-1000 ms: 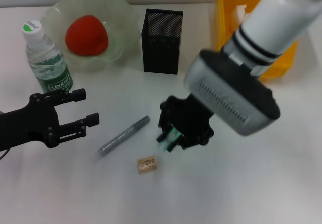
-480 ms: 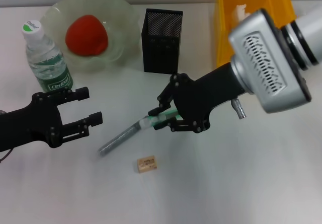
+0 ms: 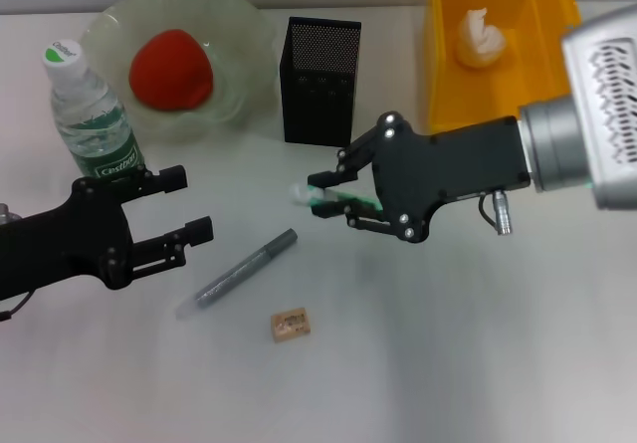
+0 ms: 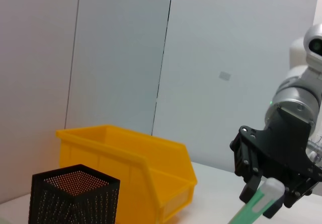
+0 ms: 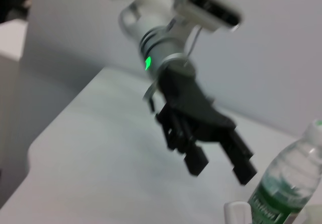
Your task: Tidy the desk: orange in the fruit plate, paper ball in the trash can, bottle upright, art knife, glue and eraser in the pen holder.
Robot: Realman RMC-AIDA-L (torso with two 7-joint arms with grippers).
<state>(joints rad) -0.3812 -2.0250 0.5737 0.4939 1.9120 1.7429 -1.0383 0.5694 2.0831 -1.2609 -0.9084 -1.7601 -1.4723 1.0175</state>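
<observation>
Glue [image 3: 320,197]: green stick with a white cap, lying level in the air, cap end toward 9 o'clock, just below the pen holder in the head view.
Right gripper [image 3: 336,198]: fingers pinching the glue, raised off the table [image 3: 478,343], arm entering from 3 o'clock.
Pen holder [image 3: 320,81]: black mesh, upright, at 12 o'clock of the glue.
Art knife [image 3: 239,272]: grey, lying flat on the table at 7 o'clock of the glue.
Eraser [image 3: 290,324]: tan block, at 5 o'clock of the art knife, apart from it.
Left gripper [image 3: 181,214]: fingers spread, holding nothing, at 9 o'clock of the art knife.
Bottle [image 3: 92,116]: upright, at 11 o'clock of the left gripper.
Orange [image 3: 171,69]: in the fruit plate [image 3: 242,27].
Paper ball [image 3: 478,35]: inside the yellow trash can [image 3: 446,75].
</observation>
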